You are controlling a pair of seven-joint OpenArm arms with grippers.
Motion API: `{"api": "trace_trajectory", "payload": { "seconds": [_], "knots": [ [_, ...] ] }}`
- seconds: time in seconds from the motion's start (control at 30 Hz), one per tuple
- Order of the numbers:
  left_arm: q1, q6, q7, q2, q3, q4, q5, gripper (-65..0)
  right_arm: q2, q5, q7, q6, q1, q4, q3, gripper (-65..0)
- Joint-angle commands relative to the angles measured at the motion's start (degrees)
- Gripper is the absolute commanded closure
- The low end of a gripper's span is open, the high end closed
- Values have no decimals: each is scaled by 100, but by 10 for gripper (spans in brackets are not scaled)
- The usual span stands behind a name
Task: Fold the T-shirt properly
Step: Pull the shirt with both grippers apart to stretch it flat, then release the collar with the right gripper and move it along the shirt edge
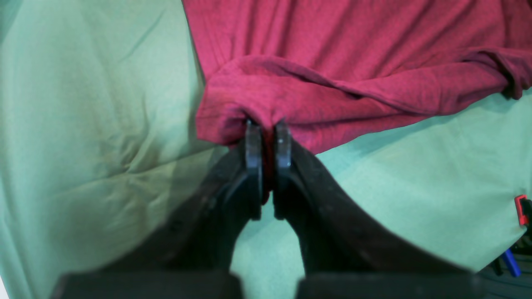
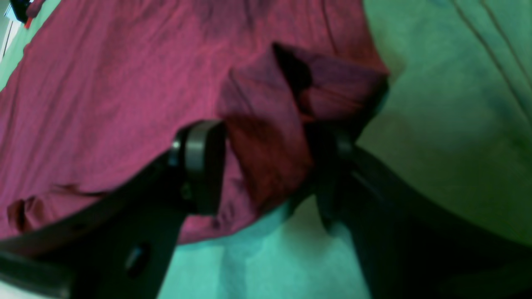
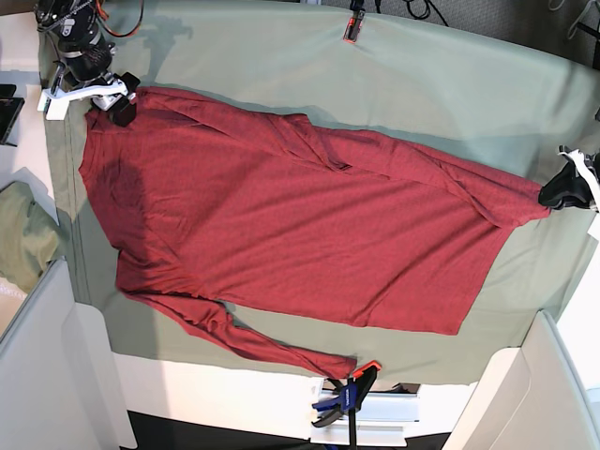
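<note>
The dark red T-shirt (image 3: 281, 225) lies spread across the pale green table cloth (image 3: 450, 84). One long sleeve (image 3: 253, 342) trails along the front edge. My left gripper (image 1: 268, 126) is shut on a bunched corner of the T-shirt (image 1: 332, 62); in the base view it (image 3: 555, 197) sits at the shirt's far right tip. My right gripper (image 2: 268, 162) is open, its jaws wide apart around a raised fold of the T-shirt (image 2: 124, 74). In the base view it (image 3: 117, 111) is at the shirt's top left corner.
A bundled green cloth (image 3: 23, 234) lies off the table's left side. An orange clamp (image 3: 353, 26) grips the cloth at the back edge, and a blue and orange clamp (image 3: 347, 394) grips the front edge. White panels (image 3: 56, 375) stand at both front corners.
</note>
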Motion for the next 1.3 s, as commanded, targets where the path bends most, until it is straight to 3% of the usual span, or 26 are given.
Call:
{"api": "trace_trajectory", "payload": {
  "seconds": [0.0, 0.13, 0.17, 0.27, 0.4, 0.6, 0.97, 1.27],
  "knots": [
    [-74, -34, -103, -146, -70, 81, -103, 0, -22, 24, -17, 2, 46, 46, 2, -303],
    [-74, -34, -103, -144, -68, 81, -105, 0, -210, 17, 157, 2, 46, 46, -2, -24],
    [-74, -34, -103, -144, -68, 81, -105, 0, -238, 17, 227, 4, 50, 46, -2, 0],
    [-76, -34, -101, -146, -68, 81, -146, 0, -238, -131, 201, 24, 131, 46, -2, 0],
    [-74, -34, 79, -205, -72, 83, -343, 0, -205, 103, -138, 22, 232, 192, 4, 0],
    [-74, -34, 190, -599, -72, 83, -361, 0, -208, 243, -501, 24, 59, 702, 133, 0],
    [203, -34, 595, -1224, -72, 92, -992, 0, -192, 588, -581, 116, -946, 1655, 439, 0],
    [881, -34, 833, -1335, -72, 267, -1261, 0, 83, 584, -581, 114, -1725, 2162, 450, 0]
  ]
}}
